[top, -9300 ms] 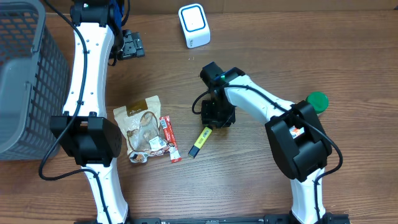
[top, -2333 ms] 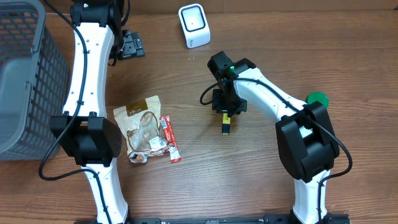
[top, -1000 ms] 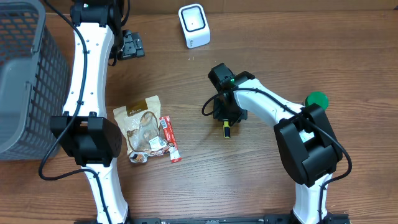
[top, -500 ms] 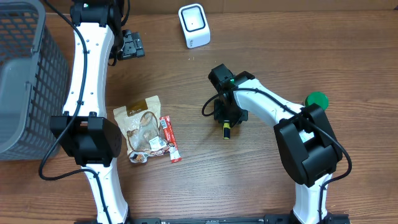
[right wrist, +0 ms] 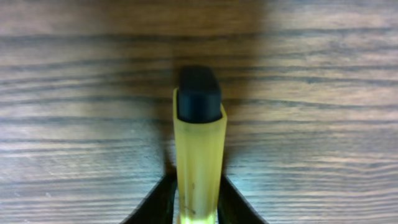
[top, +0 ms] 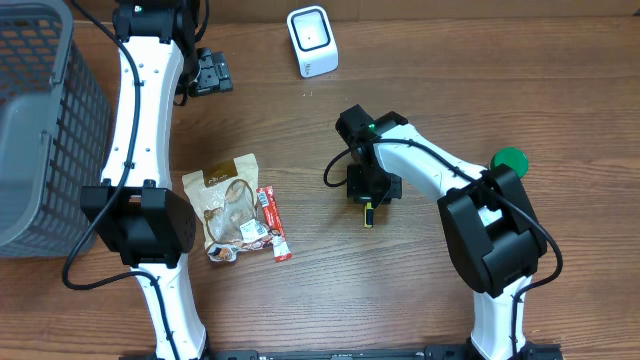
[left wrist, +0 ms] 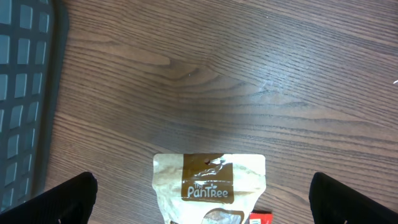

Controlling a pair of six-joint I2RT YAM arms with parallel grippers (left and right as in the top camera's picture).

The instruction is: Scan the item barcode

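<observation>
The item is a yellow highlighter (top: 368, 212) with a black cap (right wrist: 199, 94). My right gripper (top: 370, 188) is shut on its yellow body (right wrist: 199, 162) over the middle of the table, one dark finger (right wrist: 157, 204) against each side and the capped end sticking out past them. The white barcode scanner (top: 312, 40) stands at the back of the table, well away from the highlighter. My left gripper (top: 210, 72) hangs open at the back left with nothing between its fingers (left wrist: 59, 199).
A tan snack bag (top: 226, 205) and a red bar (top: 273, 224) lie left of centre; the bag (left wrist: 209, 186) also shows under the left wrist. A grey mesh basket (top: 40, 120) fills the far left. A green lid (top: 510, 160) sits at the right.
My right gripper has shifted slightly right, keeping its hold on the highlighter. The left arm has not moved.
</observation>
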